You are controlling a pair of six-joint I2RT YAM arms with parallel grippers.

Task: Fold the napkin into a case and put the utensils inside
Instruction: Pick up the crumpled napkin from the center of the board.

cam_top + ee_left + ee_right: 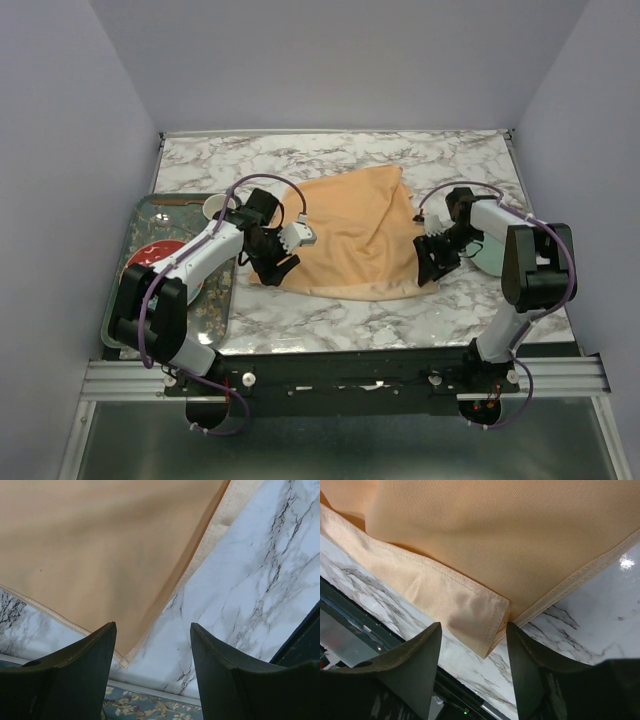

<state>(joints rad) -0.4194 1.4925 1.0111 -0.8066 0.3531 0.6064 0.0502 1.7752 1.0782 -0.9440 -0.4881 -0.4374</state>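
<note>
One red plate (150, 256) left of the napkin (350, 235) shows only from above.

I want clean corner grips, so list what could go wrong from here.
1. At the right gripper, the napkin shows two layers at its corner, and the open jaws may pinch only one.
2. The left gripper straddles a corner close to the tray, so a finger could catch its rim.

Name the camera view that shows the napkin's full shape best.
The top external view: the napkin lies spread on the marble table, with nearly its whole outline in frame. The left wrist view shows only one corner of it. The right wrist view shows a hemmed, doubled-over corner close up.
</note>
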